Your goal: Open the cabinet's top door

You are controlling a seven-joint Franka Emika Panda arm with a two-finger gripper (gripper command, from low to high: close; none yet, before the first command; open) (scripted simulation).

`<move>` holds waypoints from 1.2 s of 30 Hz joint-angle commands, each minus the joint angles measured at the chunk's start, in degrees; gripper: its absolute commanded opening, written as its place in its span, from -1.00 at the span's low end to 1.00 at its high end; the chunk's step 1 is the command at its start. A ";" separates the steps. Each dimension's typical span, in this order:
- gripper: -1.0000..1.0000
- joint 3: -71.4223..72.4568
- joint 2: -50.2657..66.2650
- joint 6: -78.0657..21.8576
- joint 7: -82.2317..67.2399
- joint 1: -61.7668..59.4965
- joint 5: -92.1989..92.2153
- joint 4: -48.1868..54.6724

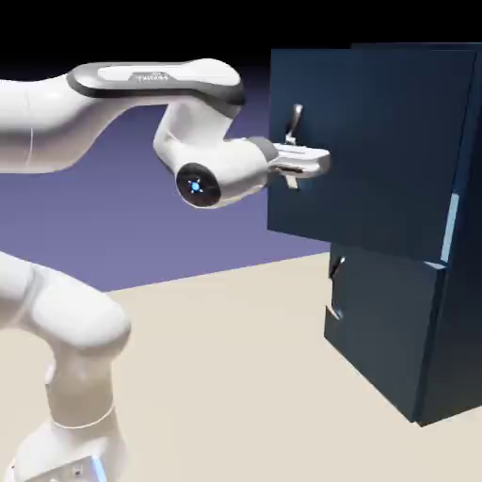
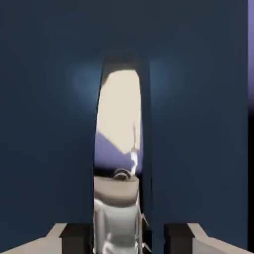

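A rendered simulation scene — bare beige table (image 1: 235, 377), flat blue-violet backdrop (image 1: 169, 216), one navy cabinet (image 1: 395, 188).

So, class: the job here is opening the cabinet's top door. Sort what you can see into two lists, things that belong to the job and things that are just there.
Belongs to the job:
- cabinet
- top door, already swung out
- silver handle on the top door
- claw, at that handle

Just there:
- lower panel with its own small handle
- table
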 commanded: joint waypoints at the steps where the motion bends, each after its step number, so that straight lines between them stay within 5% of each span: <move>1: -1.00 1.16 0.35 -1.64 0.92 -2.07 -0.32 -0.23; 21: -1.00 -23.12 -3.66 -43.81 19.33 -10.68 -42.85 1.19; 36: -1.00 -8.48 10.28 -67.13 12.96 -37.54 -32.50 4.57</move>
